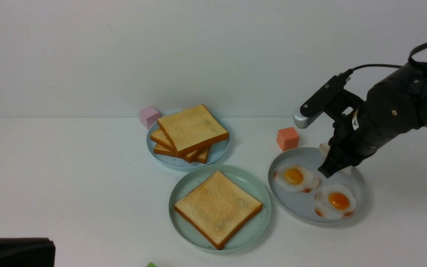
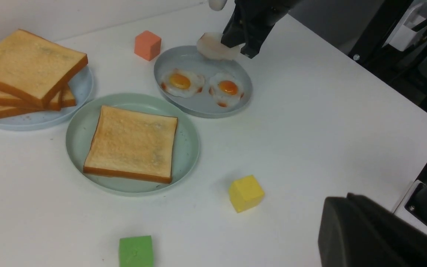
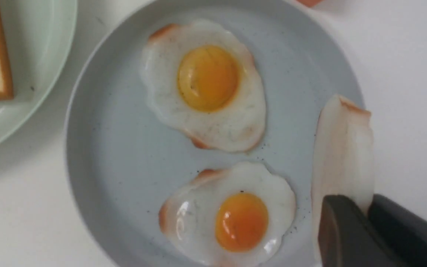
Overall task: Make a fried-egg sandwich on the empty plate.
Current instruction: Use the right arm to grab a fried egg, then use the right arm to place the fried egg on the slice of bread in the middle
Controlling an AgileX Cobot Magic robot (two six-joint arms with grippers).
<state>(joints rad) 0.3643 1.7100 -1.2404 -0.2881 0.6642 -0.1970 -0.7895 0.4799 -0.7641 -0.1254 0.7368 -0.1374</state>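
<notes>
Can see a matte white table [image 1: 87, 178] filling the lower frame of the front view, with a black, jointed right gripper [image 3: 367, 211] at the upper right, fingers clamped on a thin, whitish, browned-edged fried egg [image 3: 343, 148], seen bent and raised over the far right of a smooth, round grey plate [image 1: 302, 207]. In the left wrist view's lower right, can find the dark left gripper [image 2: 348, 196], fingers together. At the front view's lower centre, can see a round, low-rimmed pale mint-green plate [image 1: 184, 185], bearing the sandwich's square golden toast slice [image 1: 219, 207], flat and brown-crusted, turned diamond-wise, one corner pointing to the bottom of the frame; cannot tell a clear long axis. At upper centre, can see a light-blue plate [image 1: 219, 154] with stacked plain toast slices [image 1: 193, 128]. On the grey plate, can count two glossy, ragged-edged eggs [image 1: 336, 201] with domed orange yolks. Nearby, can spot a coral cube [image 1: 287, 138].
</notes>
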